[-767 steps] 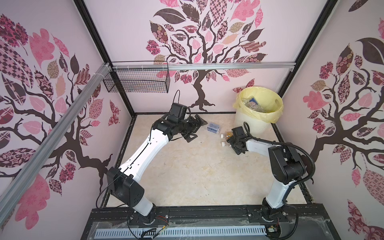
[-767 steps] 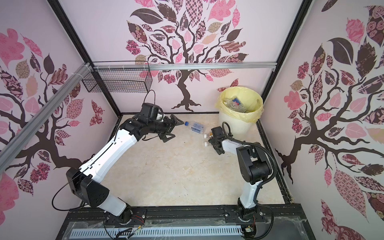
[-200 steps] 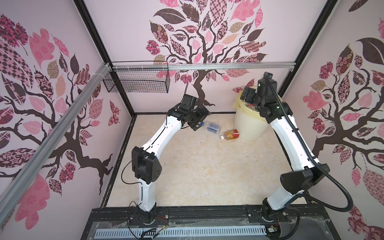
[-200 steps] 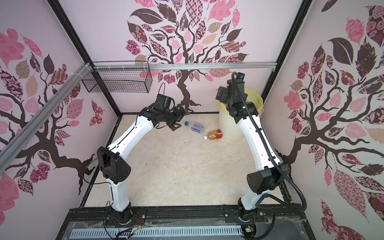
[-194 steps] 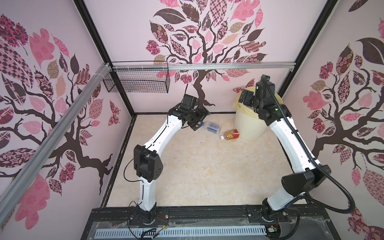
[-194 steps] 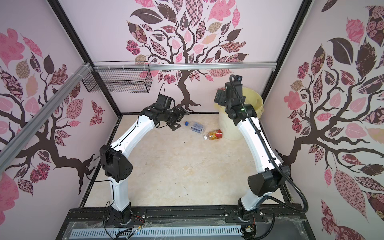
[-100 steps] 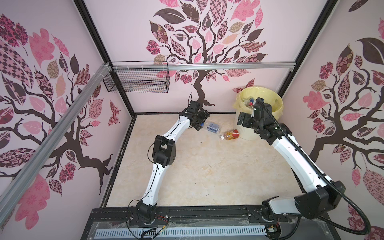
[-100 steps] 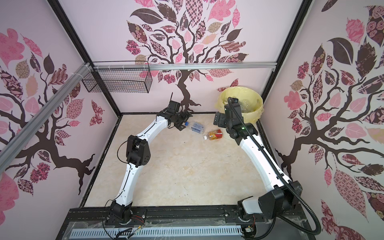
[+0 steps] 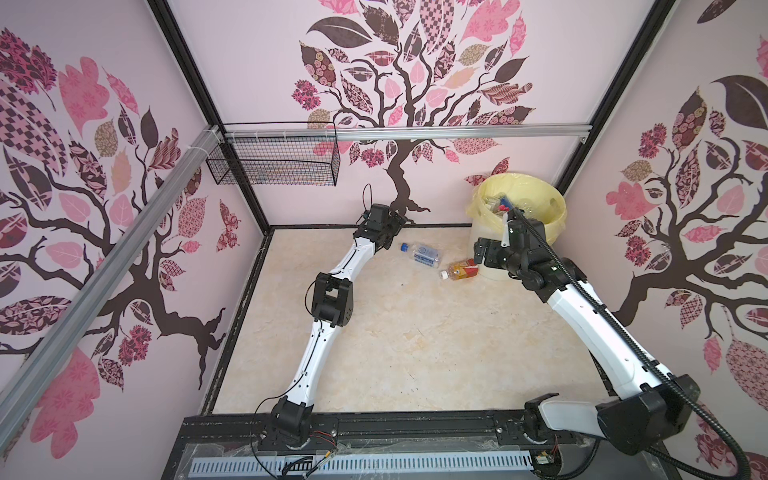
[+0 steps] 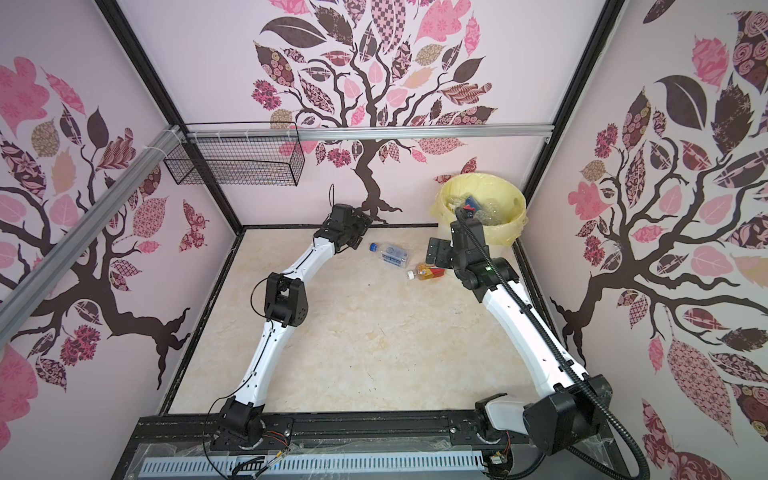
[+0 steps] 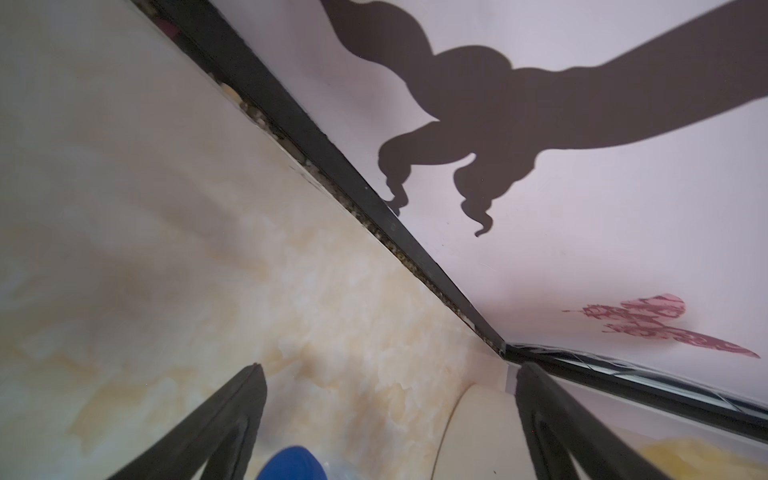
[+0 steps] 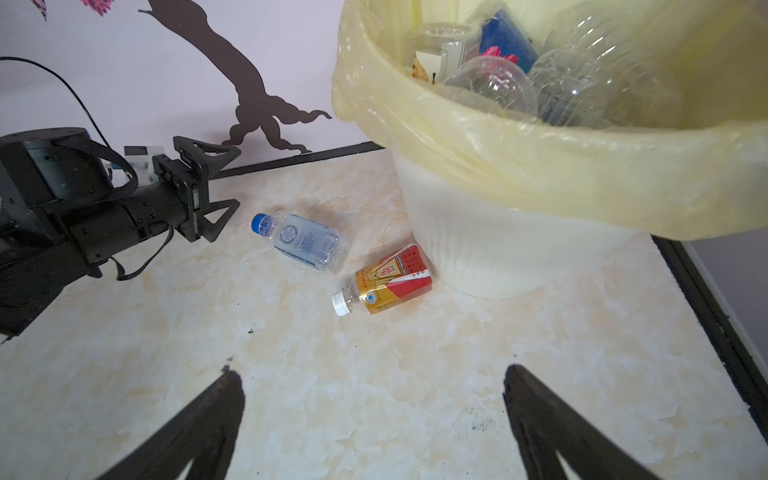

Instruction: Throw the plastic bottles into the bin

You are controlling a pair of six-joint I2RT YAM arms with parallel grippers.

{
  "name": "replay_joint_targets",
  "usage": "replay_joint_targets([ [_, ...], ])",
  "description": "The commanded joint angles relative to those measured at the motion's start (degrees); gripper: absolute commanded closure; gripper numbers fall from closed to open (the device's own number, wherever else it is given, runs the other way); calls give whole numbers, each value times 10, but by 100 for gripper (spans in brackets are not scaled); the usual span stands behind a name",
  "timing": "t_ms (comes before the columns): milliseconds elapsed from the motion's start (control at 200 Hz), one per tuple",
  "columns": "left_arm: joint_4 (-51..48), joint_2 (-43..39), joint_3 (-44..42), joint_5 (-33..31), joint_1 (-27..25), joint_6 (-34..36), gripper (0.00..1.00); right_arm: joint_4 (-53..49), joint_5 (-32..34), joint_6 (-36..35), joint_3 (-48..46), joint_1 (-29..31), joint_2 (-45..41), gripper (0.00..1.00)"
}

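Observation:
Two plastic bottles lie on the marble-look floor by the back wall. One is a clear bottle (image 9: 424, 252) (image 10: 392, 254) (image 12: 301, 241) with a blue cap (image 11: 295, 463). The other is a red-gold labelled bottle (image 9: 461, 271) (image 10: 428, 273) (image 12: 386, 280) resting against the foot of the bin. The bin (image 9: 552, 208) (image 10: 515, 208) (image 12: 498, 232), white with a yellow bag, holds several clear bottles (image 12: 494, 87). My left gripper (image 9: 395, 232) (image 10: 362, 233) (image 11: 388, 370) (image 12: 237, 178) is open, just beside the blue cap, touching nothing. Open and empty too, my right gripper (image 9: 482, 251) (image 10: 436, 251) (image 12: 370, 374) hangs in front of the bin above the red-gold bottle.
A black wire basket (image 9: 274, 164) (image 10: 237, 166) hangs from the aluminium rail at the back left. The back wall and its black floor frame (image 11: 332, 166) run close behind the left gripper. The bin fills the back right corner.
My right gripper has come down from over the bin's mouth to a spot in front of it. The left arm has stretched out toward the back wall, bringing its gripper next to the clear bottle's cap.

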Motion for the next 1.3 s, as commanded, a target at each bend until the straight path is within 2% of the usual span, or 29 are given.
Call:
replay_joint_targets([
  [0,58,50,52,-8,-10,-17,3,6,-15,4,-3,0,-25,0],
  [70,76,71,70,8,-14,-33,3,6,-14,1,-6,0,-23,0],
  [340,116,51,16,67,-42,-27,3,13,-11,-1,-18,0,-14,0],
  [580,150,-33,-129,109,-64,-25,3,11,8,-3,-25,0,-12,0],
  [765,159,-133,-250,139,-78,-37,3,3,31,21,-36,0,14,0],
  [920,187,-266,-432,124,-76,-37,3,-10,34,59,-36,0,50,0],
  [1080,115,-408,-557,143,-70,0,3,-24,19,113,-23,1,99,0],
  [1290,10,-590,-668,160,-65,68,3,2,9,185,-17,1,172,0],
])
